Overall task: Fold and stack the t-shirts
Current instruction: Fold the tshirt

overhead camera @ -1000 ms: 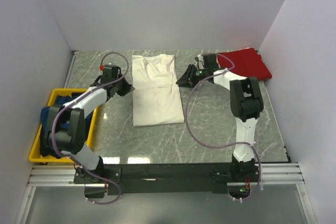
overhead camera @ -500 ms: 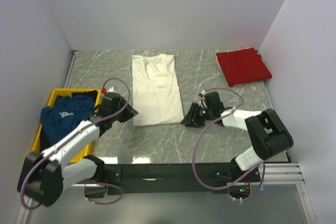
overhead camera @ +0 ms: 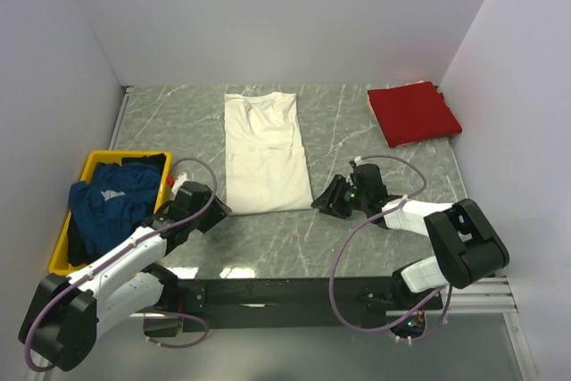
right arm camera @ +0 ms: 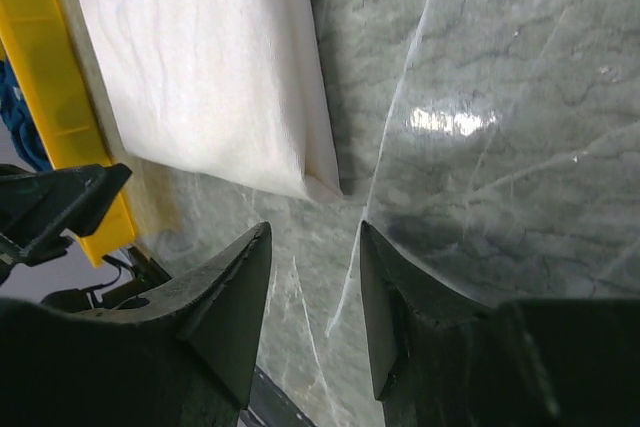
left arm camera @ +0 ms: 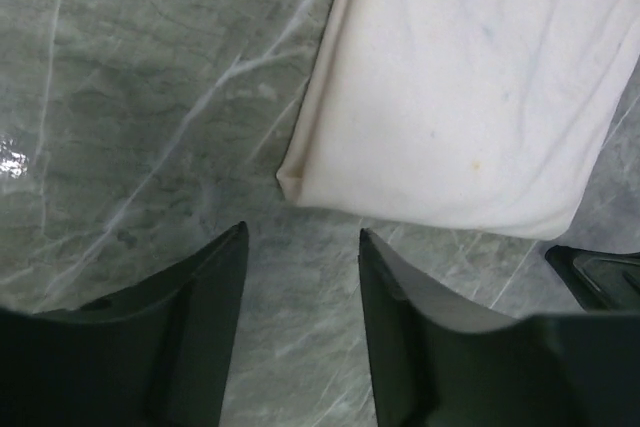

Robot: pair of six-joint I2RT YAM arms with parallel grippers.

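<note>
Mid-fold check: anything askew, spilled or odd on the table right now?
Only the blue t-shirt: it lies crumpled in the yellow tray at the left and seems to drape over its outer rim. The cream t-shirt lies flat mid-table with a tiny yellowish speck near its near hem; the red t-shirt sits folded at the far right.

T-shirts: at least four: one cream-white t-shirt [overhead camera: 265, 153], one red t-shirt [overhead camera: 413, 113], one dark blue t-shirt [overhead camera: 107, 204], one black t-shirt. Yellow tray [overhead camera: 95, 160]: one. End effectors: two, the left end effector [overhead camera: 218, 210] and the right end effector [overhead camera: 324, 202].
</note>
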